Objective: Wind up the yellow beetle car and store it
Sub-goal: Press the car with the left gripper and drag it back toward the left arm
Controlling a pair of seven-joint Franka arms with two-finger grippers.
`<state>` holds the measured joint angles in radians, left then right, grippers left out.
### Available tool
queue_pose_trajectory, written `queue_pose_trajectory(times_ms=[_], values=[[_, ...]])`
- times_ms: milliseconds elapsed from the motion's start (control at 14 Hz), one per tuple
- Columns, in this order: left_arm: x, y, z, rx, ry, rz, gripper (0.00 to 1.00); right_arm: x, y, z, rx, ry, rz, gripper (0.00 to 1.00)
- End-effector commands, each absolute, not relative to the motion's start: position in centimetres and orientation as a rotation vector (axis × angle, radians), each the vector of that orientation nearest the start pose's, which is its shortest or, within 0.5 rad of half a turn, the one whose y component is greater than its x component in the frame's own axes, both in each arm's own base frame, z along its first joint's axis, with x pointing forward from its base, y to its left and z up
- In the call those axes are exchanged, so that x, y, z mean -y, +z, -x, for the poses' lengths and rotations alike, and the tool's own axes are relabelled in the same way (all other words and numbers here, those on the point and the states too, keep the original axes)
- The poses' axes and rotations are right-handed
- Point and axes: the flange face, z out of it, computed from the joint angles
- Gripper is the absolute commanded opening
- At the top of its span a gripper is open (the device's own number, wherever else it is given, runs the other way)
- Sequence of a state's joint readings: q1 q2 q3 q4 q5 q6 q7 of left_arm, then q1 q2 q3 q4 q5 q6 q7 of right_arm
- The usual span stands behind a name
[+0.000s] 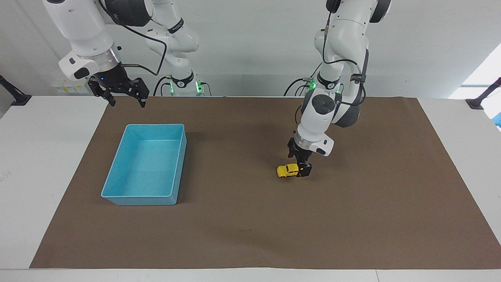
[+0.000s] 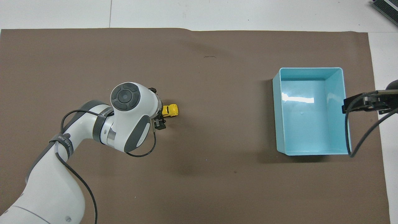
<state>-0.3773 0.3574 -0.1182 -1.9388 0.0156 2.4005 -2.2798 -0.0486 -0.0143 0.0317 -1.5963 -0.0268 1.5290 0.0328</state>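
The yellow beetle car (image 1: 287, 171) stands on the brown mat, toward the left arm's end of the table; in the overhead view (image 2: 171, 110) only its end toward the bin shows. My left gripper (image 1: 300, 167) is down at mat level, open, its fingers on either side of the car's end that is away from the bin; the wrist hides that end from above (image 2: 158, 109). Whether the fingers touch the car I cannot tell. My right gripper (image 1: 125, 98) is open and empty, waiting in the air by the blue bin (image 1: 117, 194).
The empty blue bin (image 2: 311, 69) sits on the mat (image 1: 242, 219) toward the right arm's end of the table. The right arm's cable and hand (image 2: 363, 102) overhang the bin's edge from above. White table (image 1: 43, 156) surrounds the mat.
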Motion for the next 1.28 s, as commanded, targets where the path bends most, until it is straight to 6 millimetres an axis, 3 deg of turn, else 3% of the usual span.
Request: queue_pose_trajectory(times_ms=[0, 71, 142, 285, 427, 499, 712, 997, 1211], values=[[29.9, 31.2, -55.5, -2.368, 0.043, -1.884, 1.0, 1.2, 61.9, -53.8, -0.037, 0.094, 3.148, 1.0], [29.9, 31.2, -55.5, -2.367, 0.049, -1.897, 1.0, 1.2, 61.9, -53.8, -0.036, 0.094, 3.147, 1.0], [29.9, 31.2, -55.5, -2.366, 0.049, -1.899, 0.93, 1.2, 62.0, -53.8, -0.037, 0.09, 3.147, 1.0], [30.1, 31.3, -55.5, -2.356, 0.051, -1.908, 0.56, 1.2, 61.9, -53.8, -0.036, 0.092, 3.147, 1.0], [30.1, 31.2, -55.4, -2.34, 0.053, -1.93, 0.06, 1.2, 61.9, -53.8, -0.036, 0.092, 3.147, 1.0], [30.4, 31.0, -55.2, -2.294, 0.055, -1.99, 0.0, 1.2, 61.9, -53.8, -0.036, 0.092, 3.147, 1.0], [30.8, 30.6, -54.6, -2.19, 0.051, -2.149, 0.0, 1.2, 62.0, -53.8, -0.037, 0.092, 3.147, 1.0], [30.4, 30.4, -54.5, -2.181, 0.049, -2.163, 0.0, 1.2, 61.9, -53.8, -0.037, 0.092, 3.147, 1.0], [28.1, 30.0, -55.3, -2.208, 0.046, -2.155, 0.0, 1.2, 61.9, -53.8, -0.036, 0.092, 3.147, 1.0]])
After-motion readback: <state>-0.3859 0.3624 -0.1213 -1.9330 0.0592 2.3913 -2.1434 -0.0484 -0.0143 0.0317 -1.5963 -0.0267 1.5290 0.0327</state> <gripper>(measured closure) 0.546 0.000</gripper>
